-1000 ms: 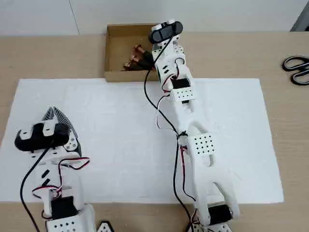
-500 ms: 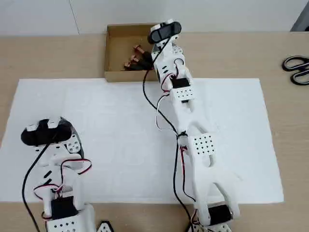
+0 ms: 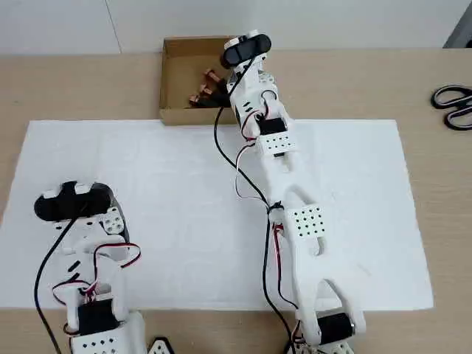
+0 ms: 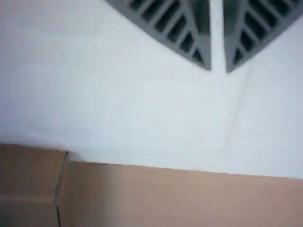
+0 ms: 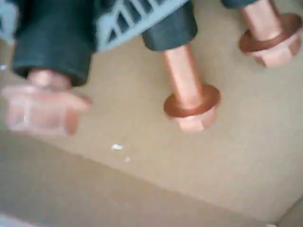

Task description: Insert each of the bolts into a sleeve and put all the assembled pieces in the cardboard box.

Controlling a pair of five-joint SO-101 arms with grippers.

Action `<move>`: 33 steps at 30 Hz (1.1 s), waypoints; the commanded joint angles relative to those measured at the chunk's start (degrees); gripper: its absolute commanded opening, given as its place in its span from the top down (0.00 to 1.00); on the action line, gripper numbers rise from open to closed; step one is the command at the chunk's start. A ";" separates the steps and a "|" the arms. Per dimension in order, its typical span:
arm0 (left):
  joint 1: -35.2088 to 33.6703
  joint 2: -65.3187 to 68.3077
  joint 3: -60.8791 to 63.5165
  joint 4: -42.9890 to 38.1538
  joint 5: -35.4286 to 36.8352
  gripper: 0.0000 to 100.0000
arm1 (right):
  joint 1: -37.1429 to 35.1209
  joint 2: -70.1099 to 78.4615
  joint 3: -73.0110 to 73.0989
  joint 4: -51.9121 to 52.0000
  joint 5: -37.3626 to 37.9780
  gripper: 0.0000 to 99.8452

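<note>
hovering my right gripper [image 5: 52, 47] over the box [image 3: 171, 81], clamped on a sleeved bolt [image 5: 45, 101]; two other bolts [image 5: 189, 101] lie inside. left gripper [image 4: 218, 66] narrow above paper [image 4: 118, 104].

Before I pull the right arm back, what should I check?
1. Right gripper over the cardboard box: ok.
2. Assembled pieces lying on the box floor: ok.
3. Right gripper free of any piece: cannot tell.
4. Left gripper over the white sheet, away from the box: ok.
5. Scissors apart from both arms: ok.
</note>
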 commanded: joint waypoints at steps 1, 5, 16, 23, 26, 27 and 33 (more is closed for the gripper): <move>0.35 -0.53 -0.22 2.73 0.09 0.99 | -0.40 -0.31 -1.58 0.57 0.09 1.00; 0.35 -0.53 -0.22 5.80 0.09 0.99 | -0.31 -0.31 -1.58 0.75 0.18 1.00; 0.35 -0.53 -0.22 5.98 0.09 0.99 | 0.13 0.13 -8.26 -2.68 0.18 0.96; 0.35 -0.53 -0.22 5.89 0.09 0.99 | -0.13 0.48 -8.00 -0.04 0.18 0.70; 0.35 -0.53 -0.22 5.89 0.09 0.99 | -0.13 0.57 -8.00 1.27 0.18 0.70; 0.35 -0.53 -0.22 5.89 0.09 0.99 | 0.04 0.57 -8.00 1.45 0.00 0.70; 0.35 -0.53 -0.22 5.71 0.09 0.99 | 0.22 -0.13 -9.67 6.29 -0.18 0.70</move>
